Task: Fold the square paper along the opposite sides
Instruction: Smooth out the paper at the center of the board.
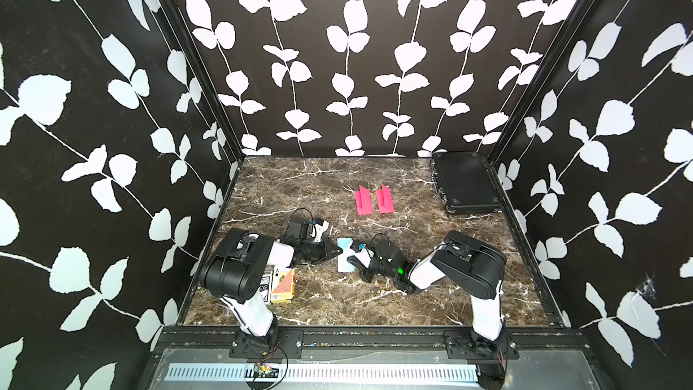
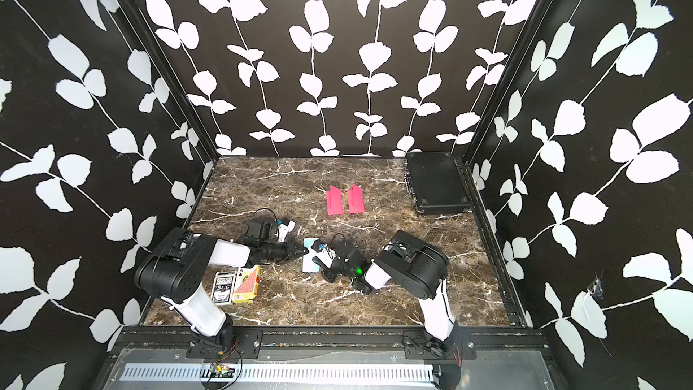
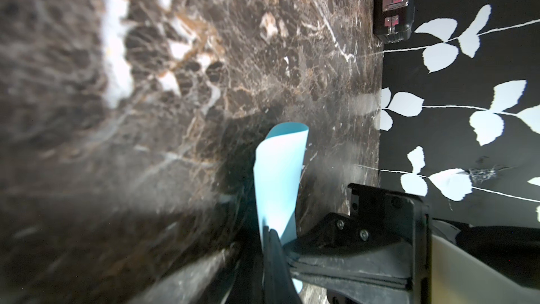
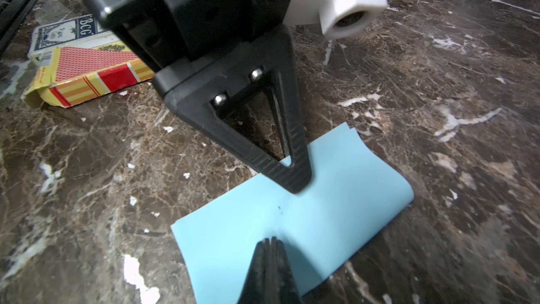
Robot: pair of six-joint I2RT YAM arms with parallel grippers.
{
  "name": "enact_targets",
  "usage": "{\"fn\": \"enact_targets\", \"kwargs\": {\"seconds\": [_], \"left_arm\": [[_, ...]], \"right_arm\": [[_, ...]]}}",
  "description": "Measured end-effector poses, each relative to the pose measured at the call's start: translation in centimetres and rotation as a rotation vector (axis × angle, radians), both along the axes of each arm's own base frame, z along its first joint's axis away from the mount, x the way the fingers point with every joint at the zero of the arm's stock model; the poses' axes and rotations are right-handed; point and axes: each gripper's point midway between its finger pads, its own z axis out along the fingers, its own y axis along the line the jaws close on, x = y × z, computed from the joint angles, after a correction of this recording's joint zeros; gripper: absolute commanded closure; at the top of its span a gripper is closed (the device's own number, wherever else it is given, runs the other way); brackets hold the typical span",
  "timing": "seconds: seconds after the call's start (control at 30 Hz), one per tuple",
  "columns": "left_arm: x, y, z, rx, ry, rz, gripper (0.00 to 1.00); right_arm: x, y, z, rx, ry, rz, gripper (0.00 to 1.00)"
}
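Jaws on the left gripper [image 4: 298, 184] are pressed together, their tip resting on the blue paper [image 4: 344, 209]. The right gripper [image 4: 270, 242], closed too, touches the same sheet from the opposite side. Nearer the robot's base than the left gripper lie two card boxes [image 4: 87, 74]. Well beyond both tips are two folded pink papers [image 1: 363, 202] and a black case [image 1: 465, 181]. The sheet lies doubled over on the marble table [image 4: 87, 185], its bend rounded and uncreased.

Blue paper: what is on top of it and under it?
On top of the blue paper, the left jaws and the right jaws, both shut, rest their tips. Under it lies the marble table. The inside of its fold is hidden.
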Motion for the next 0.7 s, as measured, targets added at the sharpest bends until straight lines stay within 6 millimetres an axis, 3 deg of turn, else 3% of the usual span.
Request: {"fn": "enact_targets", "kwargs": {"seconds": [0.7], "left_arm": [[0.8, 0.6, 0.0, -0.032, 0.014, 0.013, 1.0]], "right_arm": [[-1.8, -1.0, 0.0, -0.054, -0.023, -0.015, 0.98]]}}
